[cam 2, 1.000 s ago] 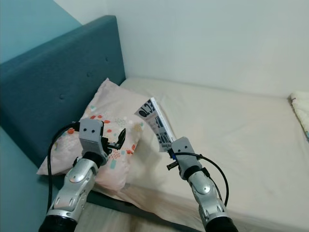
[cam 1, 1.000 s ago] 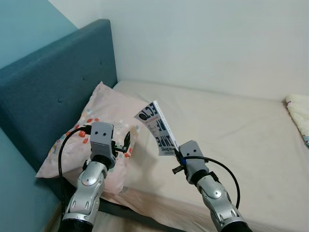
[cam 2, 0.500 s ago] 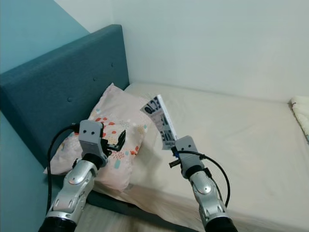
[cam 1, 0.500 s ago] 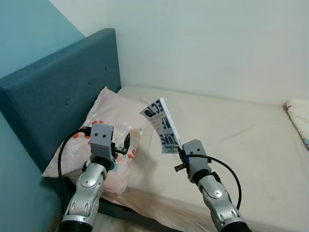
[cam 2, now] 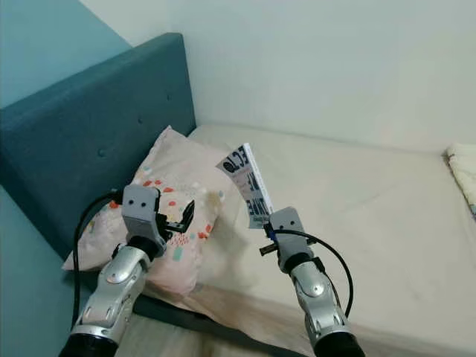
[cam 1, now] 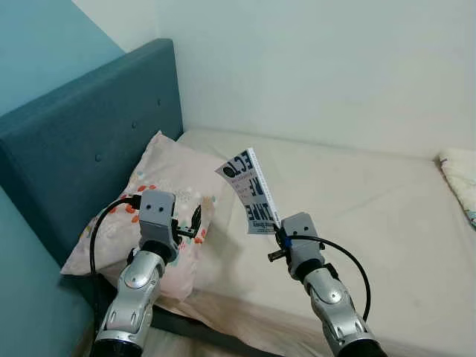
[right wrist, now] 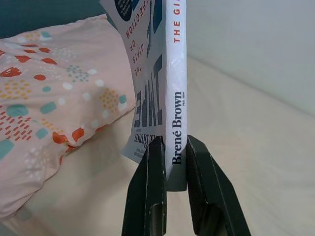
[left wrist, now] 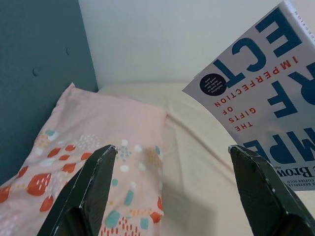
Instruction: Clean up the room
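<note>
The right gripper (cam 1: 277,232) is holding a book (cam 1: 252,192) up off the bed (cam 1: 357,201), its jaws closing on the lower end of the spine so the book is standing nearly upright in the air above the mattress, so the tidying looks to be under way with the book picked up but not yet put away anywhere. The left gripper (cam 1: 196,223) is hanging over the patterned pillow (cam 1: 160,182) with its jaws spread wide and gripping nothing. Farther off, the pillow is leaning against the blue headboard (cam 1: 82,149), and a second piece of bedding (cam 1: 457,171) is lying at the bed's far right edge.
</note>
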Available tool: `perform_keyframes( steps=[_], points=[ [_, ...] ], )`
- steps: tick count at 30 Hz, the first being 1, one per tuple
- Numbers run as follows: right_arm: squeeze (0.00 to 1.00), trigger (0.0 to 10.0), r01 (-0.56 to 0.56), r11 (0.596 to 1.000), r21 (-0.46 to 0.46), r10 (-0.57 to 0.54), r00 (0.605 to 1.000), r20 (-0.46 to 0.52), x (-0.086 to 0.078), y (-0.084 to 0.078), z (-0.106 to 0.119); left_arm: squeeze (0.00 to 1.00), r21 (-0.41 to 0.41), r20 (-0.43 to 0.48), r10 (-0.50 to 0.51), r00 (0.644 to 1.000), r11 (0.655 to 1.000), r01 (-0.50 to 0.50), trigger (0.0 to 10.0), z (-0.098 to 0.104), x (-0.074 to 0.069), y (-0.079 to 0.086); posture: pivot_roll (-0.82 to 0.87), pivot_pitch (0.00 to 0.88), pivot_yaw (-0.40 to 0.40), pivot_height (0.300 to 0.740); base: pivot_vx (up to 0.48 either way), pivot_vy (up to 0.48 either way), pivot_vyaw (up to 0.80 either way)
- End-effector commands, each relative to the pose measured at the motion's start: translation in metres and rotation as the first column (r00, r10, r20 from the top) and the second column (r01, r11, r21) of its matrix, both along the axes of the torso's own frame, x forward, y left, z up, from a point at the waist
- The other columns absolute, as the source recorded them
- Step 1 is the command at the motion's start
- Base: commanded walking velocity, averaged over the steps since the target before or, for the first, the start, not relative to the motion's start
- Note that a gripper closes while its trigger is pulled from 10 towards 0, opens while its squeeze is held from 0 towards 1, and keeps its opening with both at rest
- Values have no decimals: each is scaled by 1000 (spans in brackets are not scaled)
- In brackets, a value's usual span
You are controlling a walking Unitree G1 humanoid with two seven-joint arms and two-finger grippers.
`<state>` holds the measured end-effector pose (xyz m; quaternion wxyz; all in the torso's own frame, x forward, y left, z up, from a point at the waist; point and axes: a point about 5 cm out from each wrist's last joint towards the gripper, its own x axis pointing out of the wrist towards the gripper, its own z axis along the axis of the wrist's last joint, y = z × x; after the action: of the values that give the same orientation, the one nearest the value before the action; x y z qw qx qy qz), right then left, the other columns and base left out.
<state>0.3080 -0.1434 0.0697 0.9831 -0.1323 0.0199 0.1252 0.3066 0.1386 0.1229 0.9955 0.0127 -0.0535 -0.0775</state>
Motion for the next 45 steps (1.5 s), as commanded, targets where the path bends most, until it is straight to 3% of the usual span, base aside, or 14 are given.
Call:
perform_keyframes(
  steps=[1, 13, 34, 45],
  points=[
    [0, 10000, -5, 1000, 1, 5, 1000, 27, 4, 3, 7, 0, -3, 14, -2, 1000, 1000, 3, 10000, 3, 0, 0, 32, 0, -32, 740, 285, 0, 800],
    [0, 10000, -39, 999, 12, 38, 999, 21, 0, 7, 4, 0, -11, 13, 3, 1000, 1000, -3, 10000, 3, 0, 2, 32, 0, -29, 740, 301, 0, 133],
    [0, 10000, 0, 1000, 21, 0, 1000, -9, -2, -1, 1, 0, 3, -33, -26, 999, 1000, 26, 10000, -7, -6, 3, 21, 0, -25, 740, 0, 0, 0],
    [0, 10000, 8, 999, 42, -8, 1000, -14, -6, -4, -1, 0, 6, -49, -35, 998, 999, 36, 10000, -9, -7, 2, 11, 0, -19, 700, 0, 0, 0]
  ],
)
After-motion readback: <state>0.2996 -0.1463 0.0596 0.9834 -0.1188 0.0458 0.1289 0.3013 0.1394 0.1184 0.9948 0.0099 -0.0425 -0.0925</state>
